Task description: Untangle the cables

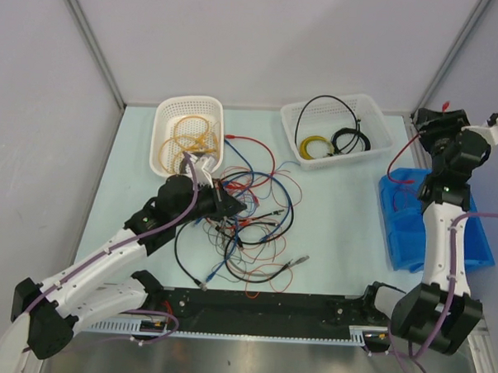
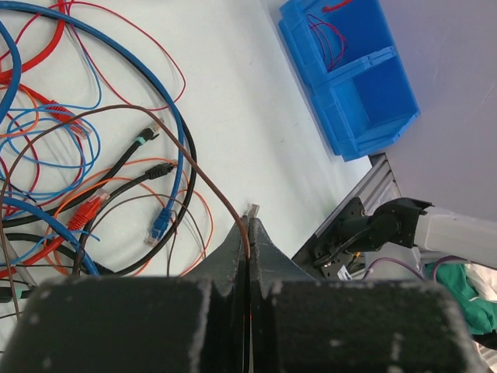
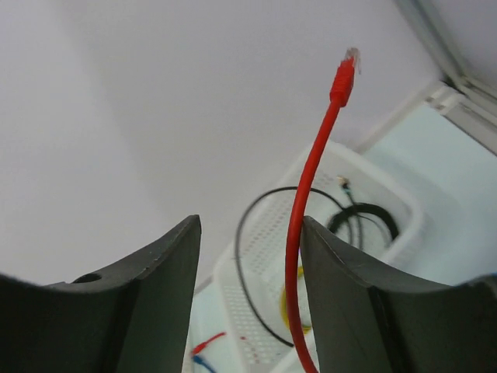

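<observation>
My left claw [image 2: 250, 224] is pressed together on a thin brown wire [image 2: 203, 171], pinched right at the tips. The wire curves away from there over the table [image 1: 339, 215] and into the cables [image 1: 252, 215], a loose heap of red, blue, orange and black loops in mid-table. Blue and black strands cross over it there, and several plug ends lie among them. Beyond the heap's left edge stands the left basket [image 1: 162, 125] with orange coils inside. Farther right is the right basket [image 1: 292, 135], holding black and yellow coils.

My right claw [image 3: 250, 225] stands apart. A red cable [image 3: 311, 179] rises through the gap along the inner face of one finger, not clamped, its plug end uppermost. Lower down it droops into the blue bin [image 2: 373, 116] at the table's right side.

My left arm lies low, stretched from the near-left corner to the heap, beside the left basket. My right arm stands upright over the bin, its wrist high and its claw facing the right basket.
</observation>
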